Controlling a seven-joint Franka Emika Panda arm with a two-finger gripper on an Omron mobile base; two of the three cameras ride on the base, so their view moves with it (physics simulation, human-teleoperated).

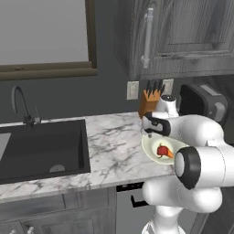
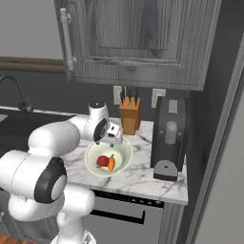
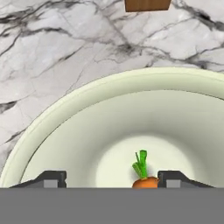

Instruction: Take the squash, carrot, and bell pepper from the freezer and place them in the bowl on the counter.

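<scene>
The pale cream-green bowl (image 1: 147, 147) (image 2: 91, 162) (image 3: 65, 109) stands on the white marble counter (image 1: 114, 141) (image 2: 143, 174) (image 3: 52, 43). In it lie the red bell pepper (image 1: 162, 150) (image 2: 102, 161) and the orange carrot (image 1: 170, 154) (image 2: 111, 164) (image 3: 142, 177) with its green tip. My gripper (image 2: 114, 141) (image 3: 114, 179) hangs just above the bowl's far rim, open, its two fingertips wide apart and nothing between them; the carrot lies loose below. The squash is out of view. A tall flat grey face at the right edge looks like the freezer (image 2: 228, 181).
A wooden knife block (image 1: 148, 103) (image 2: 128, 119) stands just behind the bowl. A dark appliance (image 2: 167, 138) (image 1: 203, 103) sits to its right. The black sink (image 1: 41, 148) with a faucet (image 1: 20, 105) lies to the left. Grey cabinets (image 2: 138, 38) hang overhead.
</scene>
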